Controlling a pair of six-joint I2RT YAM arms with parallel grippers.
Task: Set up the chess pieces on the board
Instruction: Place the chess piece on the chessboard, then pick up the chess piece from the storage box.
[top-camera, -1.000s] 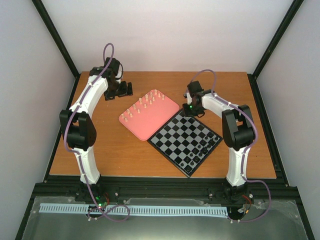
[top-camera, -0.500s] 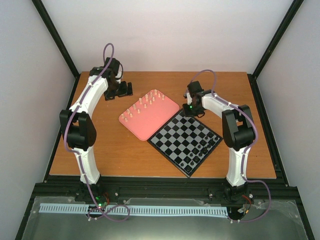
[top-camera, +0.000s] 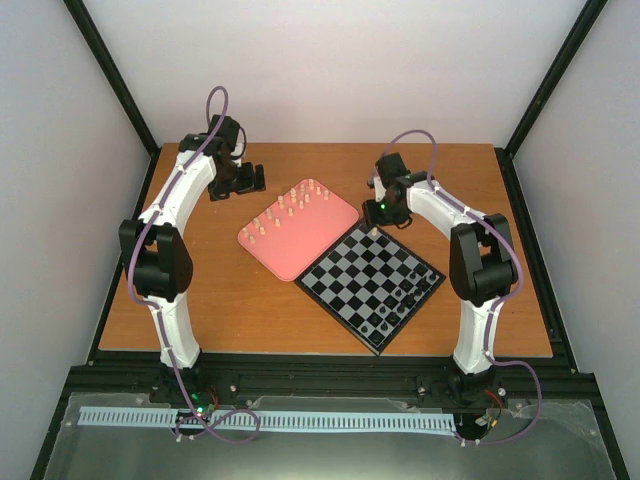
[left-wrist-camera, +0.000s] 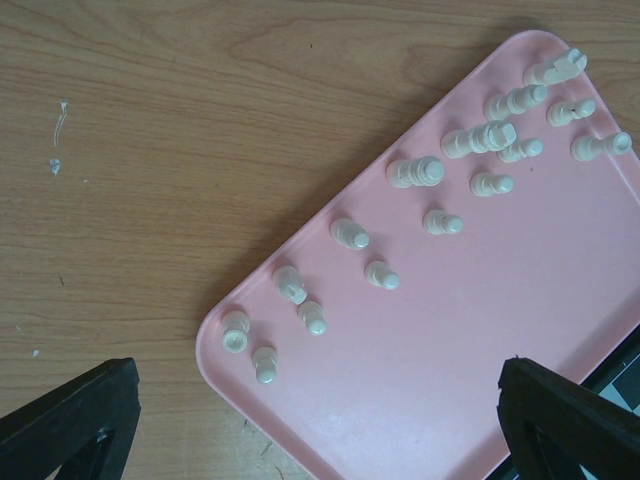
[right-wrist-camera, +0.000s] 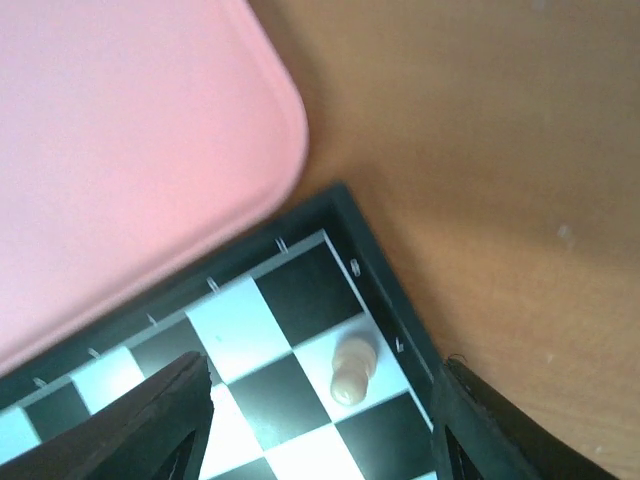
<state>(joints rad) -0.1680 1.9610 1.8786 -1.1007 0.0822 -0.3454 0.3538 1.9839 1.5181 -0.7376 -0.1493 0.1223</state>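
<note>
The board (top-camera: 372, 282) lies at an angle right of centre, black and light grey checks. One cream chess piece (right-wrist-camera: 352, 368) stands free on a light square by the board's far corner (top-camera: 375, 232). My right gripper (right-wrist-camera: 325, 430) hangs just above it, open, a finger on either side and not touching it. Several more cream chess pieces (left-wrist-camera: 437, 222) stand on the pink tray (left-wrist-camera: 480, 330). My left gripper (left-wrist-camera: 320, 440) is wide open above bare table off the tray's far left side, holding nothing; in the top view the left gripper (top-camera: 245, 180) sits left of the tray (top-camera: 298, 228).
Small black pieces (top-camera: 400, 300) stand along the board's near right side. The tray's edge butts against the board's left side (right-wrist-camera: 200, 270). Bare wooden table (left-wrist-camera: 150, 150) surrounds both. Black frame posts rise at the table's back corners.
My right gripper has gone from shut to open and risen slightly, leaving the cream piece standing on the board's far corner. The left arm has not moved.
</note>
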